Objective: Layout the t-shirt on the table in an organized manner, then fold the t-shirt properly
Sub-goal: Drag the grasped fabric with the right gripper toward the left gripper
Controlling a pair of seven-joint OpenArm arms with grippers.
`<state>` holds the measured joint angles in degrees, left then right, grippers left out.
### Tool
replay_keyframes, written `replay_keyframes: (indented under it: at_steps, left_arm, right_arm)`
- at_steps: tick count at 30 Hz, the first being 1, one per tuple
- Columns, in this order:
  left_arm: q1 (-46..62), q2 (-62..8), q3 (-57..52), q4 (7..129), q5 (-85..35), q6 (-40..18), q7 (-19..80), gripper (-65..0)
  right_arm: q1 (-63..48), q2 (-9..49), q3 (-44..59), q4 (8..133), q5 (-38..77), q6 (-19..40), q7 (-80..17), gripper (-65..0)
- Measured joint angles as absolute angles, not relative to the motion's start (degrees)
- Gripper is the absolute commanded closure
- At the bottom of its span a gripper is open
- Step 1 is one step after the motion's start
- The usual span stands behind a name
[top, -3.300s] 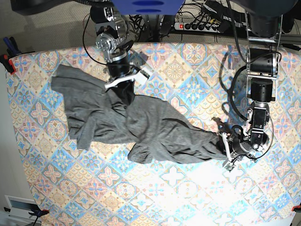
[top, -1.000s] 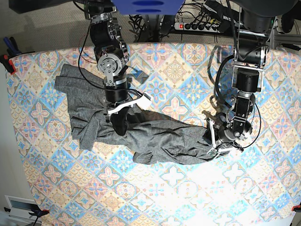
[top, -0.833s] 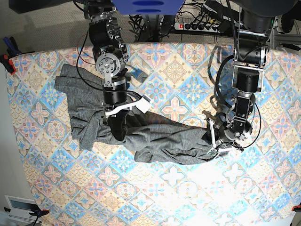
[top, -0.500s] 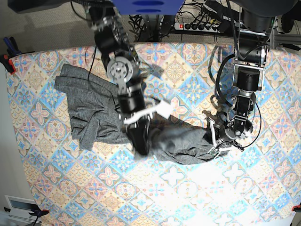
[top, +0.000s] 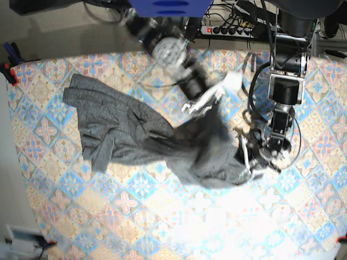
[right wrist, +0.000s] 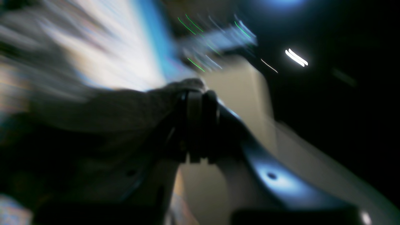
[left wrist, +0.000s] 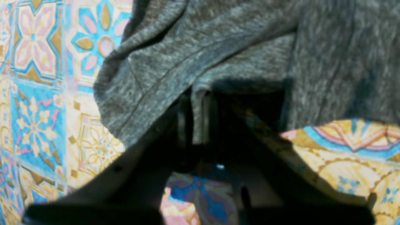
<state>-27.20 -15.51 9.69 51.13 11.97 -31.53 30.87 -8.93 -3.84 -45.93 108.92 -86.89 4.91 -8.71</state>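
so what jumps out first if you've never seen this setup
The dark-grey t-shirt, bunched and twisted across the pastel tiled table, catches the eye first. Above the middle of the table, the right gripper is a motion-blurred streak lifting a fold of it. The left gripper pinches the shirt's other end low on the opposite side.

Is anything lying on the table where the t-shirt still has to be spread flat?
Nothing visible does. Around the bunched t-shirt the table shows only its patterned cloth. Both end effectors are shut on the fabric: the left at one end, the right lifting a fold mid-swing, blurred.
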Motion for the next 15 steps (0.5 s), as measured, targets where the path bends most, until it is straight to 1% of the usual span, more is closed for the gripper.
replay_keyframes:
  at_steps: [3, 5, 8, 9, 15]
  left_arm:
    - [-27.6, -15.1, 9.7, 51.2, 11.9, -32.2, 32.0, -7.7]
    - [-27.4, -14.6, 9.7, 51.3, 12.7, -31.2, 32.1, -7.7]
    - [-27.3, -14.9, 9.7, 51.3, 11.9, -31.7, 31.4, -7.7]
    - [-27.4, -14.9, 9.7, 51.3, 12.0, -31.7, 31.7, -7.7]
    - [-27.3, -14.8, 9.7, 51.3, 11.8, -31.5, 31.7, -7.7]
  right_arm:
    - [-9.4, -3.5, -47.6, 108.9, -87.2, 3.2, -10.9, 0.0]
    - [-8.8, -3.3, -48.0, 108.0, -83.2, 3.7, -9.6, 0.0]
    - [-8.5, -3.0, -48.0, 106.0, -76.1, 3.0, -14.5, 0.0]
    - [-8.4, -3.0, -47.9, 105.1, -74.7, 3.0, -15.7, 0.0]
    - [-7.9, -2.9, -47.8, 102.6, -68.3, 3.0, -15.7, -0.6]
